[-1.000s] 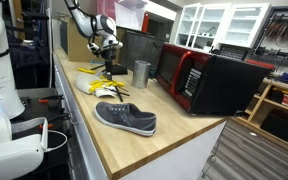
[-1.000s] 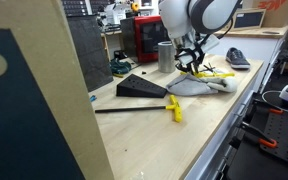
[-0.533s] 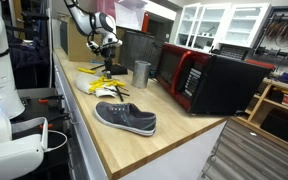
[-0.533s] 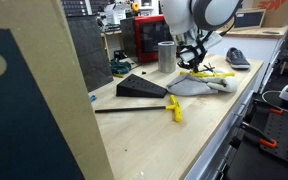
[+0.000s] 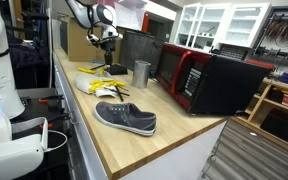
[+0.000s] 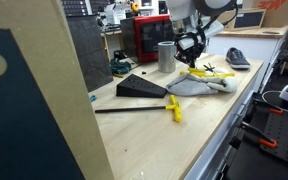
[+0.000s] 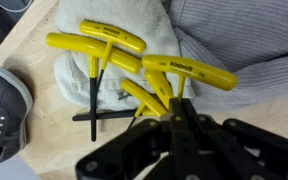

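T-handle hex key (image 7: 188, 69), pinched by its thin shaft in the end effector (image 7: 174, 115), could swivel loose onto keys (image 7: 94, 42) at nine o'clock.

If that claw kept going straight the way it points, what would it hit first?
Probably the yellow T-handle wrenches lying on the pale cloth directly below the claw; one seems close to its tips, though depth is hard to judge.

The pale wooden tabletop (image 5: 179, 128) runs from the upper left of the frame down to the lower middle. On it lie a grey shoe (image 5: 125, 118) at centre, a pale cloth (image 5: 90, 83) and a metal cup (image 5: 141, 73) behind it, and a red-and-black microwave (image 5: 209, 80) to the right. In an exterior view a black wedge (image 6: 141, 87) and a yellow-handled rod (image 6: 174, 110) lie mid-frame.
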`<state>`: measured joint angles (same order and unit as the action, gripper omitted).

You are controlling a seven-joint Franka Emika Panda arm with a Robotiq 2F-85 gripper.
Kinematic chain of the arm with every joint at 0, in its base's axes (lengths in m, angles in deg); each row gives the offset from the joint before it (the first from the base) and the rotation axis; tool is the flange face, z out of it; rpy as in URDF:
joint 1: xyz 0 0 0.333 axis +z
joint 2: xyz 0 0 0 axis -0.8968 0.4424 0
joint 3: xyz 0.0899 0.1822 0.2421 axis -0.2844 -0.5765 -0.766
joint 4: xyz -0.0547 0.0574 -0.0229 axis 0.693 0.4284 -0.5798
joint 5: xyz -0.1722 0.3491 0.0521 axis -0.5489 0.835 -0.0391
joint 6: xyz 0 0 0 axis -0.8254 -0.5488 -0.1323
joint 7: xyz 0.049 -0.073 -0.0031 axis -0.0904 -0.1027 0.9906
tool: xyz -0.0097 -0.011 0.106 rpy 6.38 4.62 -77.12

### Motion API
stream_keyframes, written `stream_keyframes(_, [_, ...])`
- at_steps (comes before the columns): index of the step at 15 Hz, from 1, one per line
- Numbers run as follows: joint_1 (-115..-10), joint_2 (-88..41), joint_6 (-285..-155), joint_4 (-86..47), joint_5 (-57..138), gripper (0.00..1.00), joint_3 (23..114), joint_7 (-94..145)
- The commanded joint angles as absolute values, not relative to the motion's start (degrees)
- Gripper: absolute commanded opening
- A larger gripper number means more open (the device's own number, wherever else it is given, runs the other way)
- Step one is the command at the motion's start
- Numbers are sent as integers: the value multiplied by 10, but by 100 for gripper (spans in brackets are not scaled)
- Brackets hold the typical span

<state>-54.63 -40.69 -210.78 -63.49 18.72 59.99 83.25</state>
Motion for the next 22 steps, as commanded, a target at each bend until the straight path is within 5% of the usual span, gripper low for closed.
stream_keyframes(1, [-556, -424, -2123, -636, 225, 1, 590, 780])
stream_keyframes(22, [-629, -446, -2123, -559, 488, 1, 633, 635])
